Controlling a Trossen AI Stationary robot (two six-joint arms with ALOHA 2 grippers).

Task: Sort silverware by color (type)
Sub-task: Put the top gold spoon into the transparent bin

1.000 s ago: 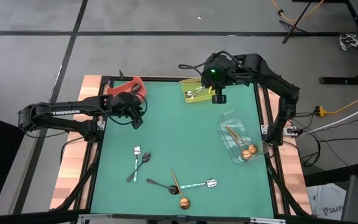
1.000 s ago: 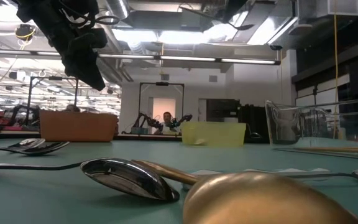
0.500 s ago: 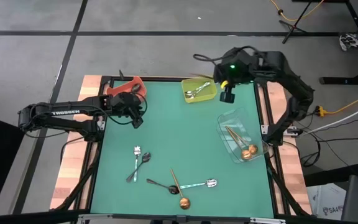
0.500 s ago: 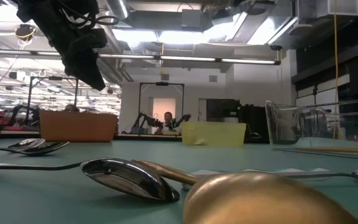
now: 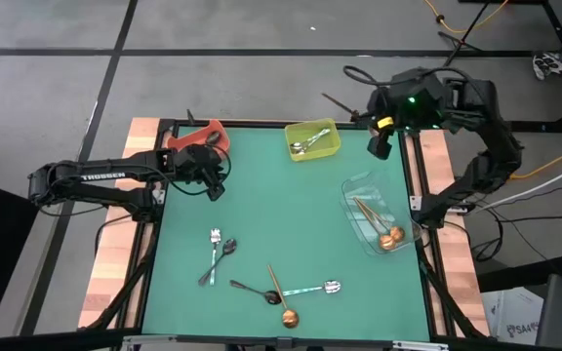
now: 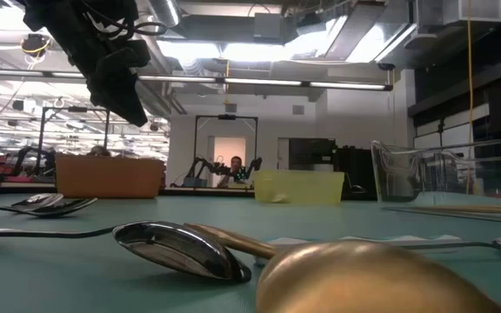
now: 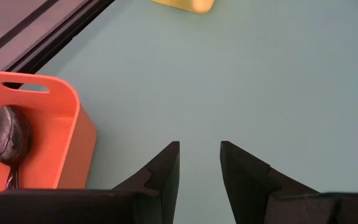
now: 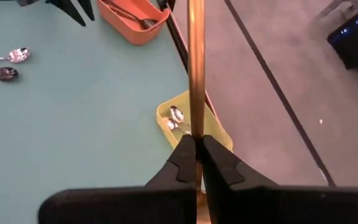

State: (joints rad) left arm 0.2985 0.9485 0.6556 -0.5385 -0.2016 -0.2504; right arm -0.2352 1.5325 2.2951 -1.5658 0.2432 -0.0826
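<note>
My right gripper (image 8: 196, 142) (image 5: 377, 144) hangs high over the table's far right corner, shut on a copper-gold spoon (image 8: 195, 62) (image 5: 340, 104); the bowl is out of view. My left gripper (image 7: 199, 163) (image 5: 216, 190) stands open over bare mat beside the red bin (image 7: 42, 134), which holds a black spoon (image 7: 8, 134). The yellow-green bin (image 5: 313, 139) holds silver spoons. Copper-gold spoons lie in the clear bin (image 5: 379, 224). On the mat lie a silver spoon (image 5: 216, 237), two black ones (image 5: 224, 255) (image 5: 252, 290), a copper-gold one (image 5: 281, 297) and another silver one (image 5: 318, 289). My right gripper pinches the copper-gold spoon's slim handle (image 8: 195, 127) between its two fingers. The fingers slant downward, and the handle runs straight on beyond their tips. The spoon is lifted clear, high above the table. The fingers hide which stretch of the handle they have.
The red bin (image 5: 203, 135) is at the far left corner, the yellow-green bin at the far middle, the clear bin by the right edge. The low view has the copper-gold bowl (image 6: 364, 278) and a dark bowl (image 6: 177, 248) close in front.
My right gripper, still shut on the copper-gold spoon, has risen and gone from over the yellow-green bin toward the table's right edge, rolling as it went. The spoon has travelled with it, clear of everything.
</note>
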